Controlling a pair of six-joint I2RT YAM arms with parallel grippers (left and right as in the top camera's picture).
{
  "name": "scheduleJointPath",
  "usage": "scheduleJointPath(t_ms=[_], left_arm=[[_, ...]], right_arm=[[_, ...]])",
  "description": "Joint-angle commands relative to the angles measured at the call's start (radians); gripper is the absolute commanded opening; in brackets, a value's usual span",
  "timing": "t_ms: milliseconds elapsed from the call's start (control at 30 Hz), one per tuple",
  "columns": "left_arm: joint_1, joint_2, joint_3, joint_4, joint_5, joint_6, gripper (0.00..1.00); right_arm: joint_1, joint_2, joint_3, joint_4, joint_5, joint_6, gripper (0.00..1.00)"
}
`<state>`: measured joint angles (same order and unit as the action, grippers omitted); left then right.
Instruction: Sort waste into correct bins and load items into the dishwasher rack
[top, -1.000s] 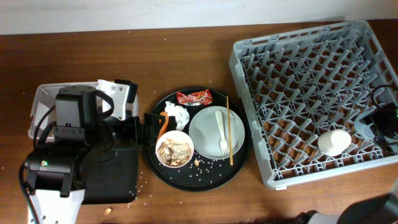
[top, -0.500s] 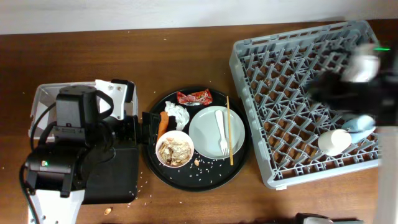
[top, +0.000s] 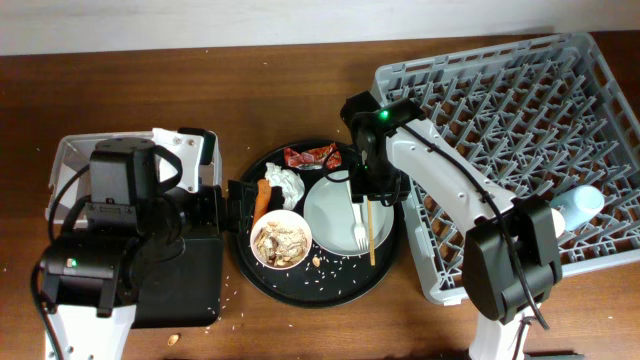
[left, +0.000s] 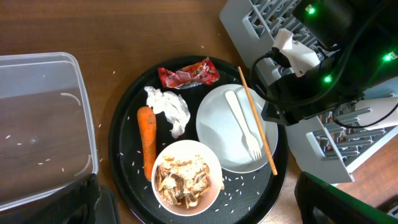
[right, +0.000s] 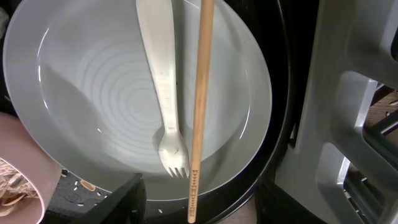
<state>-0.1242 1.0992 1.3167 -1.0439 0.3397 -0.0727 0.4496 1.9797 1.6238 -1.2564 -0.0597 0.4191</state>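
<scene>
The pale plate (top: 335, 215) lies on the round black tray (top: 300, 295) with the white fork (top: 355, 215) and wooden chopstick (top: 367, 215) on it. My right gripper (top: 365, 195) hangs open just above them. Its fingers straddle the chopstick's near end in the right wrist view (right: 199, 208). The white bowl (top: 281, 240) holds beige food scraps. The carrot (top: 262, 197), tissue (top: 287, 183) and red wrapper (top: 312, 156) lie on the tray. My left gripper (top: 238, 200) is open and empty at the tray's left edge. A blue cup (top: 578, 208) lies in the grey rack (top: 480, 100). The white cup is hidden.
The clear tub (top: 62, 160) and the shallow black tray (top: 190, 290) sit at the left, partly under my left arm. Rice grains are scattered on the round tray. My right arm stretches across the rack's front left corner.
My right arm has swung from the rack's right side leftwards to above the plate. The blue cup now lies in the rack. The left arm has not moved.
</scene>
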Motion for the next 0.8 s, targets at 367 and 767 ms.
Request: scheduleJointPath(t_ms=[367, 767], left_arm=[[0.0, -0.008, 0.003, 0.002, 0.0, -0.009, 0.99], [0.0, -0.005, 0.003, 0.002, 0.0, -0.009, 0.99]], right_arm=[[0.004, -0.009, -0.005, -0.004, 0.022, 0.009, 0.56], [0.002, -0.009, -0.005, 0.064, 0.045, -0.014, 0.56]])
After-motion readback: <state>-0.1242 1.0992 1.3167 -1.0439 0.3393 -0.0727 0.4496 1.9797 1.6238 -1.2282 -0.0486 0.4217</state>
